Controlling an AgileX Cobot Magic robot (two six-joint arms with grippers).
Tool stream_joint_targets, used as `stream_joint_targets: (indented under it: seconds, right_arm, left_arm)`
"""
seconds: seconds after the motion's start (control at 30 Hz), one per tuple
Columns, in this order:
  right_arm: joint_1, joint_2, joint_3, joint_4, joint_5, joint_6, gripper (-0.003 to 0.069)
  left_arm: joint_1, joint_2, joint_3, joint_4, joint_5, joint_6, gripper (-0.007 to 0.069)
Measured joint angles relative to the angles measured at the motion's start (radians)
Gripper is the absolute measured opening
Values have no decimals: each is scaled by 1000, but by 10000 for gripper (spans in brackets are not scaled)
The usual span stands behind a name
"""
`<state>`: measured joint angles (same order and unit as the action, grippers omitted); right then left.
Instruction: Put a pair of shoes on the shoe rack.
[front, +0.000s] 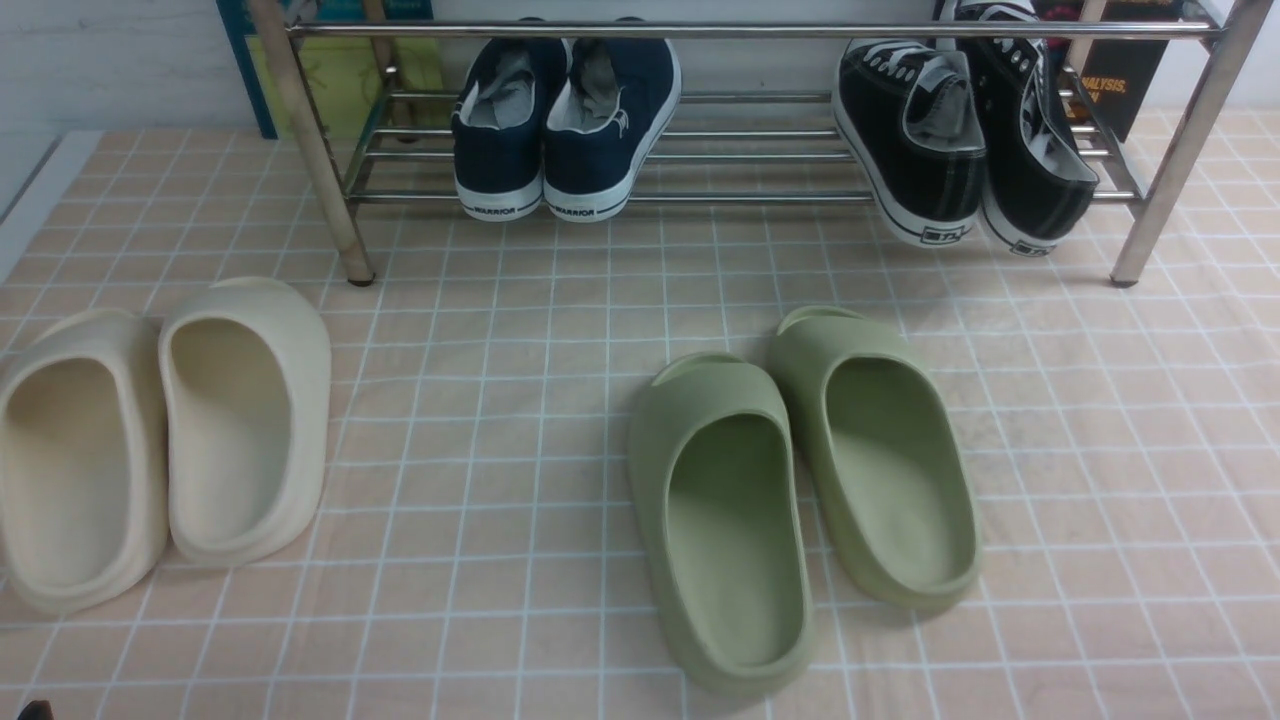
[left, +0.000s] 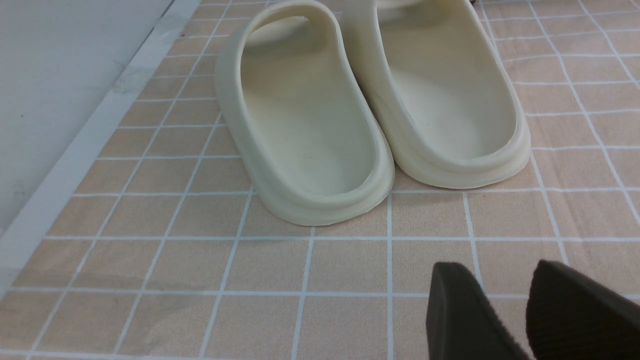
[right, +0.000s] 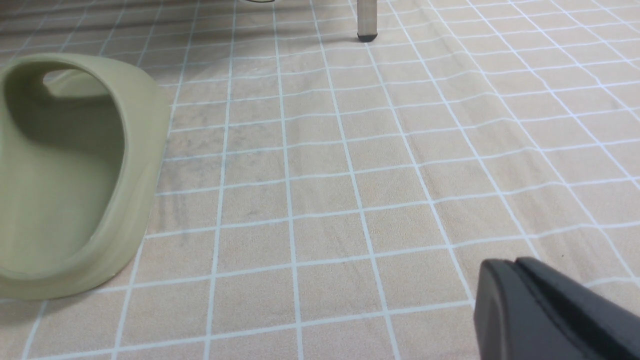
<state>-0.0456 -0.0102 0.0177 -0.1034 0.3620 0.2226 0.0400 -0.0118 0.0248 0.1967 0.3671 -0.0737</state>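
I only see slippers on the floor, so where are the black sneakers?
In the front view, the black sneakers sit on the right end of the shoe rack, heels out, right of the navy sneakers.

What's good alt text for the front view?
Black sneakers sit on the silver shoe rack at right, navy sneakers at its middle. On the tiled floor in front: green slides, cream slides.
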Motion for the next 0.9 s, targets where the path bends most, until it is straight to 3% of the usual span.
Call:
stream_joint_targets:
  seconds: [0.9]
  right_arm:
    - [0, 0, 0, 0, 0, 0, 59]
  left_arm:
    - [0, 0, 0, 1, -1, 0, 239]
